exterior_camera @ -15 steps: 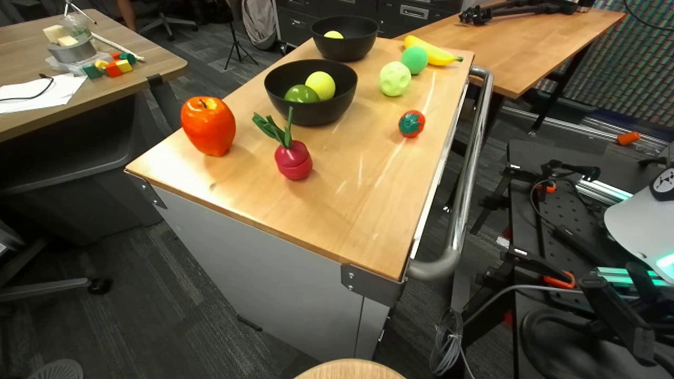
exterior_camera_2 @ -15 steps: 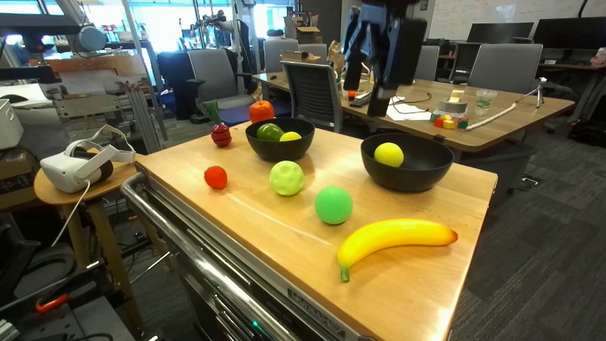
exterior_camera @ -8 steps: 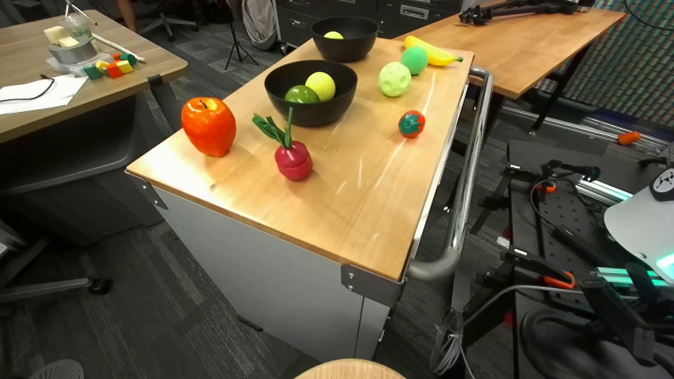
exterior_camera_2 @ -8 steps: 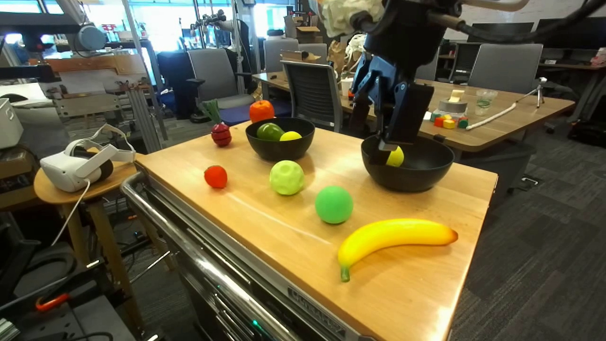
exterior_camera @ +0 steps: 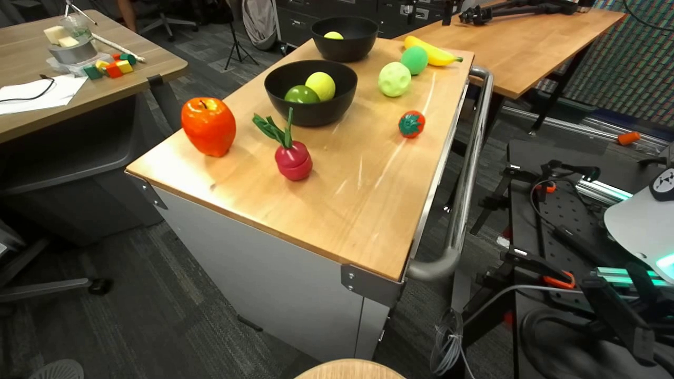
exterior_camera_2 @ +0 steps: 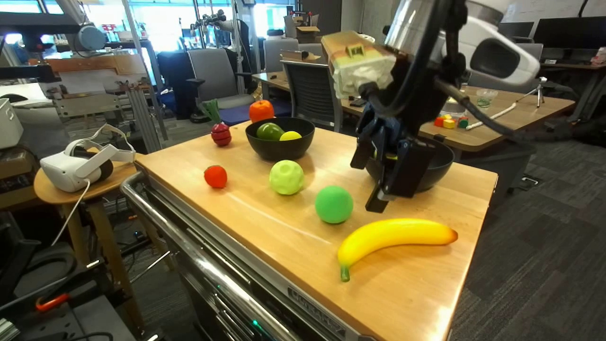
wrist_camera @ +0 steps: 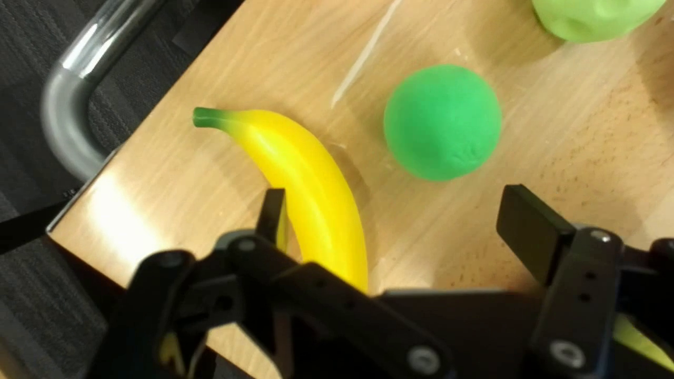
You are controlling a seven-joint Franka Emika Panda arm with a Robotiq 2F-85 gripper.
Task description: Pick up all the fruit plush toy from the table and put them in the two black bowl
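Note:
My gripper (exterior_camera_2: 368, 183) is open and empty above the table (exterior_camera_2: 265, 227), between a black bowl (exterior_camera_2: 440, 166) and a yellow banana (exterior_camera_2: 397, 234). In the wrist view my gripper (wrist_camera: 396, 210) spans the banana's right side, with the green ball (wrist_camera: 442, 122) ahead. The gripper partly hides that bowl, which holds a yellow ball (exterior_camera: 333, 35). The other black bowl (exterior_camera: 310, 113) holds a green fruit (exterior_camera: 301, 94) and a yellow ball (exterior_camera: 320, 86). On the table are a pale green ball (exterior_camera_2: 286, 177), a small strawberry (exterior_camera_2: 215, 176), a dark red radish (exterior_camera: 293, 160) and a red-orange fruit (exterior_camera: 208, 126).
A metal bar (exterior_camera_2: 203, 265) runs along the table's side. A wooden desk with papers (exterior_camera: 47, 92) and small blocks (exterior_camera: 113, 68) stands apart. A white headset (exterior_camera_2: 85, 161) lies on a round stool (exterior_camera_2: 47, 189).
My gripper has come down into view and moved past the bowl towards the banana and green ball, staying open. The toys and bowls have not moved.

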